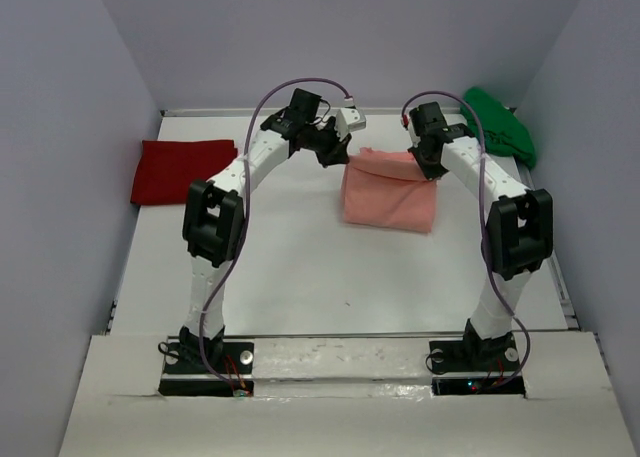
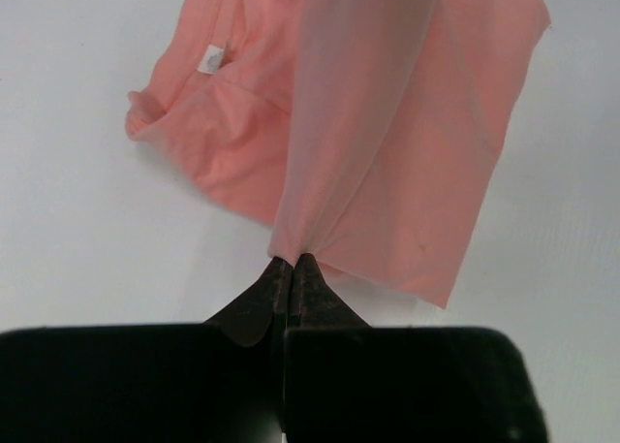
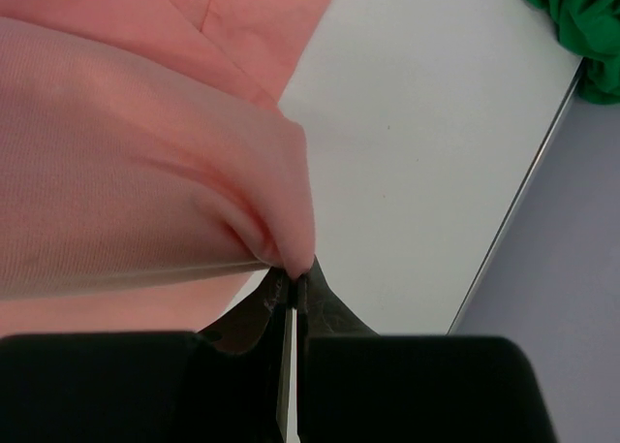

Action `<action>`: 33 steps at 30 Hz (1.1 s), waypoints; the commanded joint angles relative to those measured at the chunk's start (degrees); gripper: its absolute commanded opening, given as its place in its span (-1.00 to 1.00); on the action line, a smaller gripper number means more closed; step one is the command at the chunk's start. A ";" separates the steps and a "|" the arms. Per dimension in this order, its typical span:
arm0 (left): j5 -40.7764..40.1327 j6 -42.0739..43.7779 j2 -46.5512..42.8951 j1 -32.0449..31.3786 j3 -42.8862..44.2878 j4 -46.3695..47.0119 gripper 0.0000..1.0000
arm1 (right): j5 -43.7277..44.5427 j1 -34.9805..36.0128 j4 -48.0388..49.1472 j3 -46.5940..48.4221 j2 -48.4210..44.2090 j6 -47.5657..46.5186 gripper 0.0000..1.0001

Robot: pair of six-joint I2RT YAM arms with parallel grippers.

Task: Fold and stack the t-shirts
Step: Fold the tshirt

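**Two pincers hold a salmon-pink t-shirt up over a white worktop**

The left pincer (image 2: 293, 264) is closed tight on a narrow fold of the salmon-pink shirt (image 2: 387, 123), and the thin cloth fans out from its tips. The right pincer (image 3: 294, 276) is clamped on a bunched edge of the same shirt. Between them the shirt hangs as a doubled sheet near the back centre of the worktop (image 1: 300, 267), with its lower part resting on the surface.

The fabric is a fine, matte knit with visible seams and a small white label (image 2: 209, 60) near the collar. It looks light and limp, and it will probably sag wherever nothing supports it. It is best held at corners or hem edges, at two points well apart, and kept taut. It cannot break, but so small a pinch might slip free.

A deep red shirt (image 1: 180, 170) lies as a flat folded rectangle at the far left. A bright green shirt (image 1: 500, 125) sits in a crumpled heap at the far right corner. The worktop is smooth and white.
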 commanded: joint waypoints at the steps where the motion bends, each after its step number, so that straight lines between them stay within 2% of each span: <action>1: -1.03 -2.00 2.55 1.47 7.93 2.43 -1.00 | 5.84 -0.63 4.02 3.64 2.99 -0.42 -1.00; 5: -0.41 -2.62 7.73 1.47 14.78 1.28 -1.00 | 8.65 -1.24 5.16 5.75 6.58 -0.25 -1.00; 9: 0.38 -3.41 10.63 1.47 17.61 1.72 -1.00 | 10.76 -1.25 6.56 5.93 8.35 -0.24 -1.00; 19: 2.05 -3.76 14.07 1.30 18.58 1.72 -1.00 | 16.30 -3.44 7.80 10.32 14.50 1.78 -1.00; 21: 1.62 -3.41 14.24 1.21 18.32 1.72 -0.95 | 16.57 -3.45 7.89 11.90 15.82 2.04 -1.00; 25: 0.82 -3.41 14.95 1.21 18.84 1.98 -0.60 | 15.86 -3.97 7.89 14.19 18.80 2.04 -1.00; 26: 0.82 -3.50 15.21 1.29 19.11 1.81 -0.45 | 15.95 -3.97 7.80 14.63 19.16 2.04 -1.00; 27: 0.82 -3.59 15.65 1.21 19.54 1.72 -0.13 | 16.04 -3.97 7.80 15.41 20.12 2.04 -1.00; 28: 0.82 -3.67 15.74 1.21 19.55 1.72 0.01 | 16.04 -3.97 7.63 15.77 20.48 2.04 -0.78; 29: 0.04 -4.11 15.74 1.21 19.72 1.89 0.29 | 16.21 -3.97 7.54 16.38 20.92 2.65 -0.40; 30: -0.23 -4.11 15.56 1.21 19.46 1.89 0.29 | 16.13 -3.97 7.45 16.48 20.92 2.66 -0.39; 31: -0.32 -4.20 15.39 1.21 19.46 2.15 0.29 | 15.95 -3.97 7.36 16.56 21.01 2.66 -0.01; 32: -0.84 -4.11 15.21 1.29 19.46 1.98 0.28 | 16.21 -3.97 7.36 16.83 21.01 2.92 0.11; 33: -1.19 -4.29 14.25 1.21 19.20 2.07 0.18 | 16.82 -3.97 7.36 17.00 21.01 3.09 0.16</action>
